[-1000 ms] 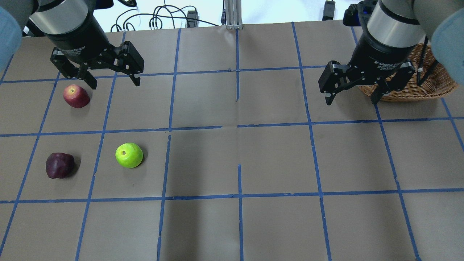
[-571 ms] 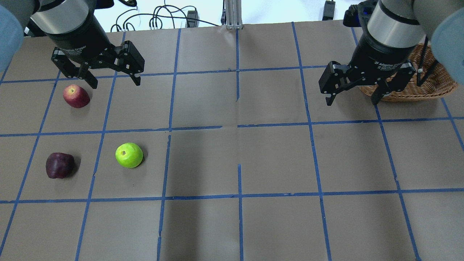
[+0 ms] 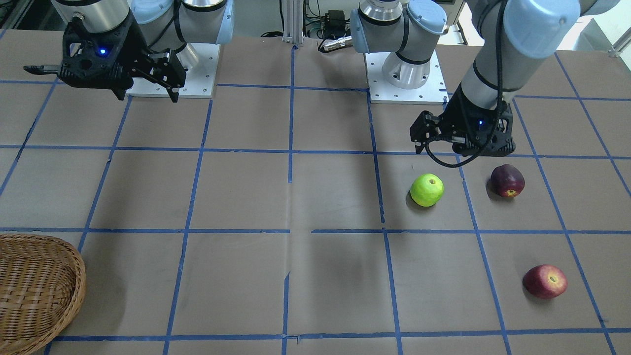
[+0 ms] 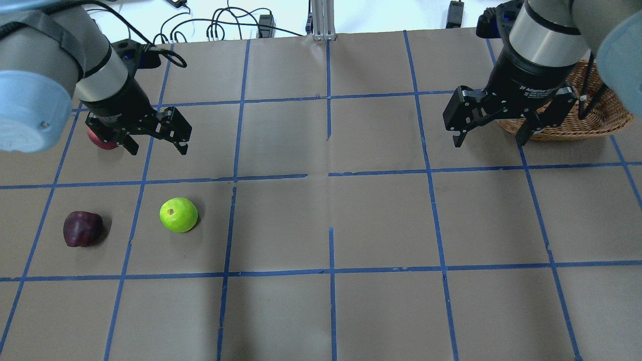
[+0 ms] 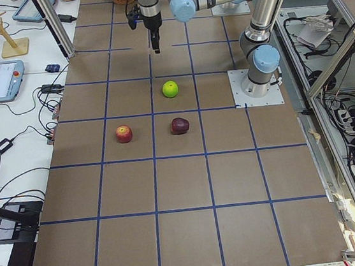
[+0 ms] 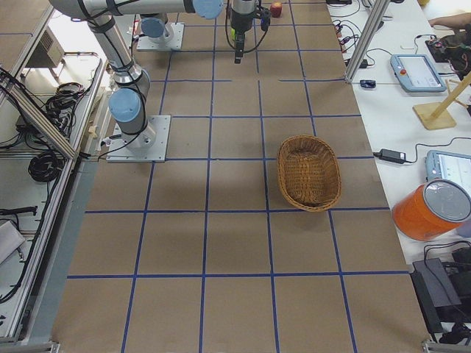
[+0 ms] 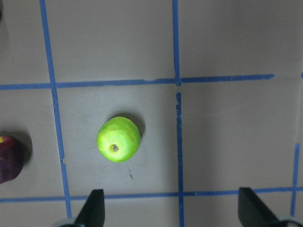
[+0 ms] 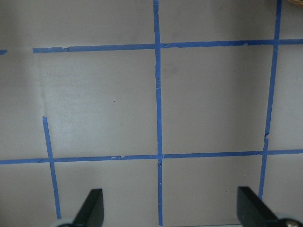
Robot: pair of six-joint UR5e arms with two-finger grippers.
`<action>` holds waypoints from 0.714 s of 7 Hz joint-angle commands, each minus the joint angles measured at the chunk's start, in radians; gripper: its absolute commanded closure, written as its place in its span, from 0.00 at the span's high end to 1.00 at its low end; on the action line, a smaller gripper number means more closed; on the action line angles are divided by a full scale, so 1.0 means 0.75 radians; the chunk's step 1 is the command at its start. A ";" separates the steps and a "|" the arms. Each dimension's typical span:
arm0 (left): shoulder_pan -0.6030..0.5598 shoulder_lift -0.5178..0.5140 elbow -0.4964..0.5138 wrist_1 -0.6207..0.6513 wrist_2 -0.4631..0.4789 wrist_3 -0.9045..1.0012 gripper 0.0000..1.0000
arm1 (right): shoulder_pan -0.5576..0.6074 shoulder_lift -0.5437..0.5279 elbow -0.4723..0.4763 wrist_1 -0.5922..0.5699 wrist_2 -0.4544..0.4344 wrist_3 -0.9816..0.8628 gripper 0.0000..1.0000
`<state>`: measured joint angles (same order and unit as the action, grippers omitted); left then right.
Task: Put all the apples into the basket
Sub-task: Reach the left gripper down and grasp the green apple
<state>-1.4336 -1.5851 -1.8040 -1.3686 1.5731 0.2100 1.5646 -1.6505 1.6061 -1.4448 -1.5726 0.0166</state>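
Observation:
The lime green apple [image 4: 178, 214] [image 3: 427, 190] [image 7: 118, 139] lies on the table's left half. The dark maroon apple [image 4: 82, 228] [image 3: 507, 181] lies beside it, nearer the left edge. The lighter red apple [image 4: 100, 145] [image 3: 544, 281] lies farther out, partly covered by my left gripper in the overhead view. My left gripper [image 4: 158, 149] [image 3: 463, 150] is open and empty, above the table, farther out than the green apple. My right gripper [image 4: 488, 143] [image 3: 147, 97] is open and empty, beside the wicker basket [image 4: 602, 115] [image 3: 34, 286] [image 6: 309, 173]. The basket's visible part holds no apples.
Brown paper with a blue tape grid covers the table. An aluminium post [image 4: 321, 20] and cables sit at its far edge. The arm bases [image 3: 404, 74] stand at the robot's side. Side benches hold tablets and an orange container [image 6: 430, 206].
My left gripper has moved closer to the apples and now covers part of the red apple from above. The right gripper has barely moved. The apples lie where they were.

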 commanded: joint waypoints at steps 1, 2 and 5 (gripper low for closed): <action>0.119 -0.048 -0.413 0.517 -0.001 0.186 1.00 | 0.000 0.000 0.000 0.002 0.000 -0.002 1.00; 0.138 -0.093 -0.557 0.726 0.003 0.198 1.00 | 0.000 0.002 0.002 0.002 0.000 -0.004 1.00; 0.138 -0.218 -0.593 0.843 0.011 0.199 1.00 | -0.006 0.008 0.002 0.006 0.002 -0.014 1.00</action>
<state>-1.3301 -1.7120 -2.2416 -0.7750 1.5807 0.3578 1.5635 -1.6456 1.6076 -1.4438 -1.5714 0.0074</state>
